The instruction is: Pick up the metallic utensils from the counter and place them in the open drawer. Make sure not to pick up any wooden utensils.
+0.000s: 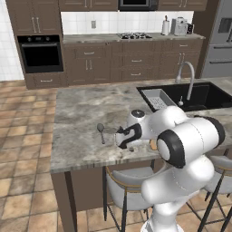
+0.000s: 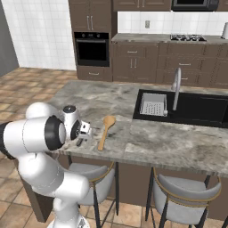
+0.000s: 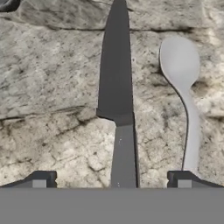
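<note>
Through the hand view I look straight down at the knife (image 3: 117, 87): its dark blade runs toward twelve o'clock and its handle comes back toward six, between the two fingertips (image 3: 41, 179) of my pincer (image 3: 111, 180). The tips stand wide apart with nothing between them but the handle below. Beside the knife at three o'clock lies a pale spoon (image 3: 183, 87), bowl toward twelve, its handle ending just by the right tip; I cannot tell from this view whether it is the wooden one.

The left base view gives me what the hand camera does not: the small metal spoon (image 1: 100, 131) lies on the marbled desk (image 1: 81, 113), at nine o'clock from the pincer (image 1: 124, 138), near but apart. The sink (image 1: 199, 97) sits well off at two o'clock.

The right base view adds the wooden spoon (image 2: 106, 129), lying at three o'clock from the pincer (image 2: 84, 133), near the desk's front edge.
</note>
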Robot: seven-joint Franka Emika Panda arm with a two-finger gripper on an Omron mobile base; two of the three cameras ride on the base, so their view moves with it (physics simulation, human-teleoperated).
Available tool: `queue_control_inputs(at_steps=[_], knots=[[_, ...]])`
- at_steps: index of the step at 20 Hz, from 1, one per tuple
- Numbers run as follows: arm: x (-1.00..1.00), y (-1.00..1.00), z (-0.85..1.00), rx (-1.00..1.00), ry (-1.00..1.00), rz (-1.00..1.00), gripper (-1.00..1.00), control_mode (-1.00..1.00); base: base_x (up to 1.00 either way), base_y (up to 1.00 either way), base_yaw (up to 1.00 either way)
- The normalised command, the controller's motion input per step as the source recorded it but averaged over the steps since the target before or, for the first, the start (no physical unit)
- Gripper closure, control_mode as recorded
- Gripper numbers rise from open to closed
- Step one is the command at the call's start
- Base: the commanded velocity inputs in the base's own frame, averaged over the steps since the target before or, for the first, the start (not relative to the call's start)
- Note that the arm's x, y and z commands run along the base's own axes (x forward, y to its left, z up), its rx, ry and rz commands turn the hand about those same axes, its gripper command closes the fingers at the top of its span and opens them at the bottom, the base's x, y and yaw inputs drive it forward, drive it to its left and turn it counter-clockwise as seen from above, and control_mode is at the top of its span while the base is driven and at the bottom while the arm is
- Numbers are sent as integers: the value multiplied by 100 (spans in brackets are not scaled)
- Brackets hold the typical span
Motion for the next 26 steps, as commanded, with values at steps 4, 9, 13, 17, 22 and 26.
queue_control_inputs(at_steps=[4, 9, 13, 17, 22, 26], knots=[[0, 0, -46, 0, 0, 0, -100, -100, 0, 0, 0], [0, 0, -47, 0, 0, 0, 100, -100, 0, 0, 0], [11, 0, -31, 0, -3, 0, 100, -100, 0, 0, 0], [3, 0, -9, 0, -5, 0, 100, -100, 0, 0, 0], [-6, 0, -1, 0, -1, 0, 100, -100, 0, 0, 0], [-25, 0, 33, 0, 0, 0, 100, -100, 0, 0, 0]])
